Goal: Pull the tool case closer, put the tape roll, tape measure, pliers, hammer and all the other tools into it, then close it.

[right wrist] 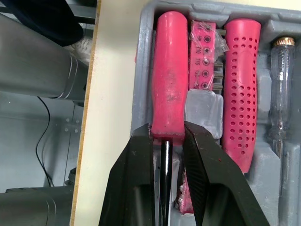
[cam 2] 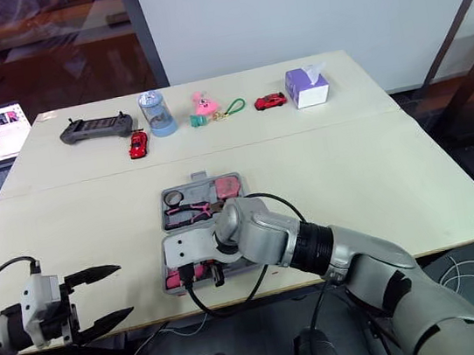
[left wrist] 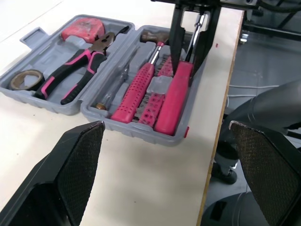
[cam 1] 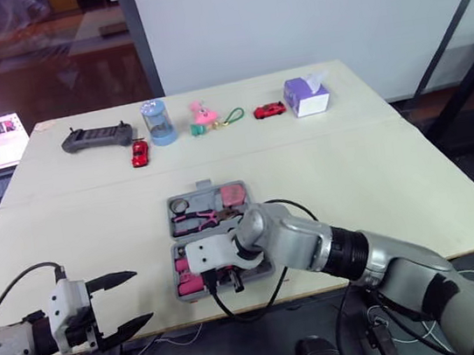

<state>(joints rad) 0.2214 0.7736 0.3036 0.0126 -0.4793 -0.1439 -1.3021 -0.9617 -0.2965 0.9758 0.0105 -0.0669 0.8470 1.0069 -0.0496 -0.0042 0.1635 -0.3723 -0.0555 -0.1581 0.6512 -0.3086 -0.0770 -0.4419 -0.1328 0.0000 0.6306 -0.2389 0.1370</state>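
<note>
While the tool case (left wrist: 136,129) lies open and flat on the tabletop (cam 1: 378,175), close to the near edge, its two halves sit one behind the other. The screwdriver (right wrist: 168,70) lies in the near half, in the slot closest to the edge. Its long axis runs parallel to that edge, with the pink handle toward the robot's left and the silver shaft toward the right.

The right gripper (right wrist: 167,129) comes down on the screwdriver where the handle ends. Its two fingers stand a little apart, one on each side of the shaft, and they pinch the end of the handle between their tips.

Beside the screwdriver lie a pink bit holder (right wrist: 203,52), the hammer (left wrist: 138,87) with its head toward the right, and a tester screwdriver (right wrist: 281,94) with a clear handle, all pointing along the same line. The far half holds the tape roll (left wrist: 26,79), the pliers (left wrist: 80,66) and the tape measure (left wrist: 84,29).

The left gripper (cam 1: 142,295) hovers at the near left of the tabletop, well apart from the case. Its fingers are spread wide and hold nothing.
</note>
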